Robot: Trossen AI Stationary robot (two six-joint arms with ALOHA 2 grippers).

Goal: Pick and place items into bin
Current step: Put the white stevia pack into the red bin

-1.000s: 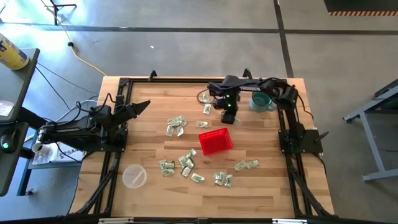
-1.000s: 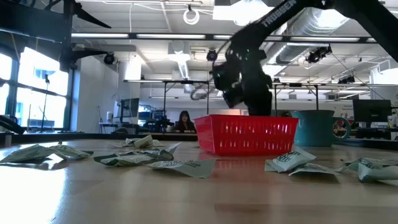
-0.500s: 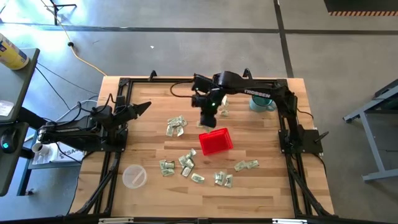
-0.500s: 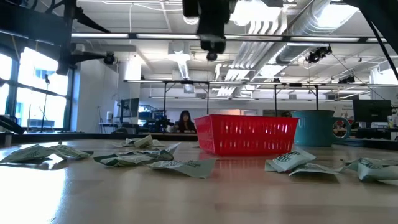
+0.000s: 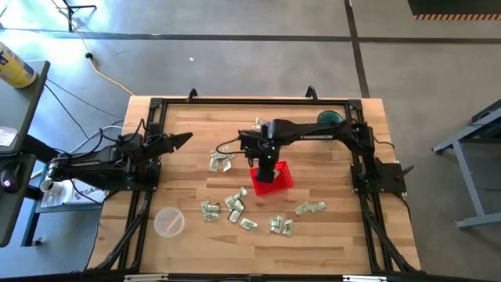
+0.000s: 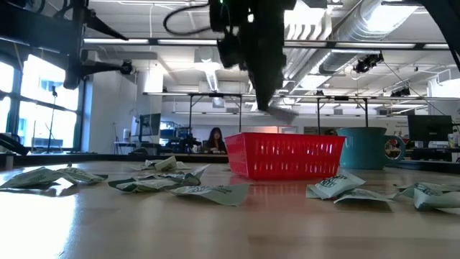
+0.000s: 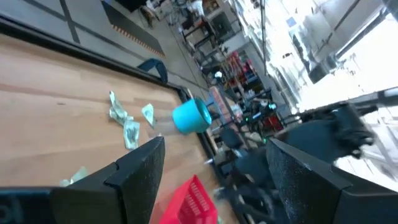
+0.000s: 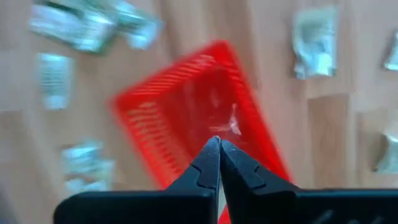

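Overhead and level views of a packet being carried to the bin. From left to right: left gripper (image 5: 184, 139) waits at the table's left edge, fingers spread wide and holding nothing; a clear plastic cup (image 5: 168, 222) lies near the front-left corner; loose packets (image 5: 221, 160) lie left of the red basket (image 5: 283, 177), with more packets (image 5: 233, 207) scattered toward the front; right gripper (image 5: 265, 175) hangs above the basket, its fingers (image 8: 214, 163) pressed together. In the level view a small pale packet (image 6: 282, 112) shows at the fingertips, above the basket rim (image 6: 287, 137) and clear of it; the right wrist view looks down into the basket, where one pale scrap (image 8: 232, 125) seems to lie on the mesh floor. Judged step: release over the bin. Done well, the fingers part only once the tip is centred over the basket floor, low enough that a light packet cannot drift past the low walls. Open room is good above the basket; a further packet (image 5: 311, 207) lies to the front-right, and the teal mug (image 5: 329, 118) stands well apart near the far-right corner, out of the arm's likely path
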